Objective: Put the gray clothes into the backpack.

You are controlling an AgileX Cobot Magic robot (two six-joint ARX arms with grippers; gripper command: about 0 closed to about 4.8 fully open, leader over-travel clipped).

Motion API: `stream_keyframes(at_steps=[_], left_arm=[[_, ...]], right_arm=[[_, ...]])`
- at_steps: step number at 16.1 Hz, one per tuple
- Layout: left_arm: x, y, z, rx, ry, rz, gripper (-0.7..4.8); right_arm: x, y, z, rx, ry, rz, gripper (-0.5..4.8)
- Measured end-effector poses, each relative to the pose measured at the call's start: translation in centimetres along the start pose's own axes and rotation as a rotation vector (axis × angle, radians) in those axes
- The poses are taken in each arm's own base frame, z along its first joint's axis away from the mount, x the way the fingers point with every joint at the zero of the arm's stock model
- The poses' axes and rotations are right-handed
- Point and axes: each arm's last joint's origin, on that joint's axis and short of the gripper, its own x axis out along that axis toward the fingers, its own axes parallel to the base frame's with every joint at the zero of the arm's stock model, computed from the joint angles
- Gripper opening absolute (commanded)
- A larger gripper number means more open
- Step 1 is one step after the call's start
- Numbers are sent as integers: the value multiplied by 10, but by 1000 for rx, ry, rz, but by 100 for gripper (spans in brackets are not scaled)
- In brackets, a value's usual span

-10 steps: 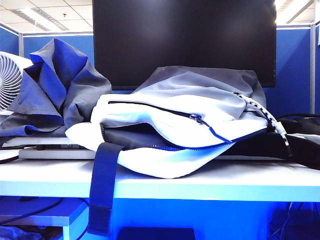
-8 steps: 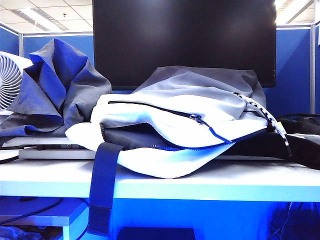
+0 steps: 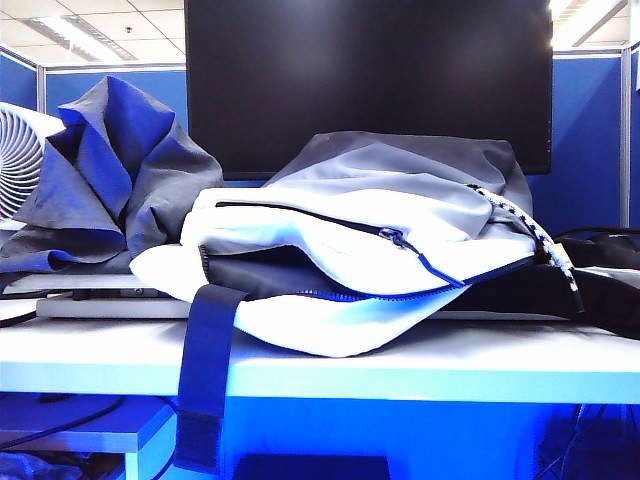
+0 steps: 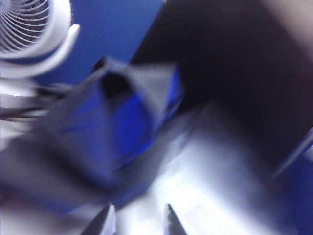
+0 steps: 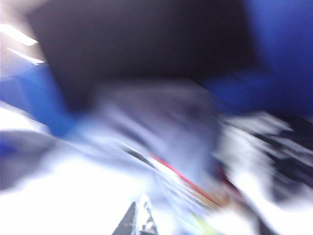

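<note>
Two claws, neither holding anything. Your left claw [image 4: 138,221] shows two finger tips standing apart, nothing between them, well short of the gray clothes [image 4: 117,122]. Your right claw [image 5: 138,221] is clenched, tips together, empty, facing the backpack [image 5: 161,142]; that view is badly blurred. Neither arm shows in the exterior view.

Task not started: the gray clothes [image 3: 110,175] sit heaped on the left of the desk [image 3: 400,375], against the backpack [image 3: 370,260], none inside. Its main zipper gapes toward you, dark lining visible. All left: grasp, lift, stuff.

Around: white fan [image 3: 18,160] just beside the clothes, black monitor [image 3: 370,80] behind. The navy strap [image 3: 205,370] hangs over the desk edge; the opening is narrow.
</note>
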Motion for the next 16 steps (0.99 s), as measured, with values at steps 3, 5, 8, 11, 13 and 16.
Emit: stream_keyframes(at_steps=[3, 5, 8, 11, 13, 16], left_arm=[[-3, -17, 21, -231, -177, -198, 122], [-8, -34, 43, -297, -238, -307, 65], [-19, -68, 82, -99, -293, -403, -6], [-20, -85, 105, 224, -202, -246, -6], [-12, -86, 109, 387, -108, -160, -6], [1, -82, 110, 469, -71, -86, -6]], right_arm=[[-1, 14, 15, 135, -142, 179, -6], [-1, 25, 24, 203, -144, 241, -6], [7, 44, 71, 218, -236, 231, -6], [37, 63, 117, 46, -187, 292, -6], [72, 75, 125, -30, -7, 435, -6], [128, 91, 114, -5, 251, 605, 1]])
